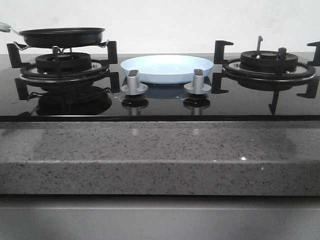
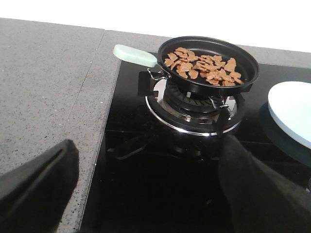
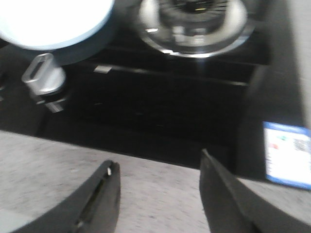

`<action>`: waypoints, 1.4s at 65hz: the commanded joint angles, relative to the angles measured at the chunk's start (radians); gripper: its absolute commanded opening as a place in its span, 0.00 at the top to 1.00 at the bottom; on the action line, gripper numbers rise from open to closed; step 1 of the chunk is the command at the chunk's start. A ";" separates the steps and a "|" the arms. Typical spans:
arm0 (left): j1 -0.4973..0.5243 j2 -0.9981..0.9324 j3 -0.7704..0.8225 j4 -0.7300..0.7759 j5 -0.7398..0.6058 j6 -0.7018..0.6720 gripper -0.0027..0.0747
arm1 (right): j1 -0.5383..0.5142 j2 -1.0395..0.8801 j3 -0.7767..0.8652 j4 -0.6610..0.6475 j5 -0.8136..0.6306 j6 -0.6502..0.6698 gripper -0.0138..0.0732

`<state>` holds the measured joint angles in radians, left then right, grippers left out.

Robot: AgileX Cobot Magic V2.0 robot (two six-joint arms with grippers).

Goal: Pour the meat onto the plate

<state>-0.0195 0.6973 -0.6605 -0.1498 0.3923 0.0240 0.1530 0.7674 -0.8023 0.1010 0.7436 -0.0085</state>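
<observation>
Hanging apart with nothing between them, the jaws of the left gripper (image 2: pixel 146 189) are standing wide over the left edge of the black glass hob (image 2: pixel 146 194), where it meets the grey speckled table (image 2: pixel 48 97). Beyond them, the black frying pan (image 2: pixel 214 60) is sitting on the left burner (image 2: pixel 194 109), its pale green handle (image 2: pixel 135 56) reaching out toward the table side. The meat (image 2: pixel 204 65) is lying in that pan as a loose spread of reddish-brown pieces.

The right gripper (image 3: pixel 158 199) is also showing its jaws parted and holding nothing, hovering above the table's front strip; that view is blurred, so finer detail is hard to make out. Just past it, a silver knob (image 3: pixel 41 77) is standing near the pale-blue plate (image 1: pixel 167 67), which is resting on the hob between the two burners, behind both knobs. The right burner (image 1: pixel 270 67) is carrying nothing.
</observation>
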 commanded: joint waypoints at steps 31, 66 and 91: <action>-0.010 0.003 -0.036 0.006 -0.083 -0.003 0.21 | 0.099 0.529 -0.449 0.082 0.071 -0.068 0.39; -0.010 0.003 -0.036 0.006 -0.083 -0.003 0.21 | 0.054 0.996 -0.941 0.294 0.190 -0.175 0.39; -0.010 0.003 -0.036 0.006 -0.083 -0.003 0.21 | 0.054 1.162 -1.061 0.293 0.177 -0.175 0.39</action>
<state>-0.0195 0.6973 -0.6605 -0.1419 0.3898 0.0240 0.2131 1.9652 -1.8252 0.3664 0.9593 -0.1684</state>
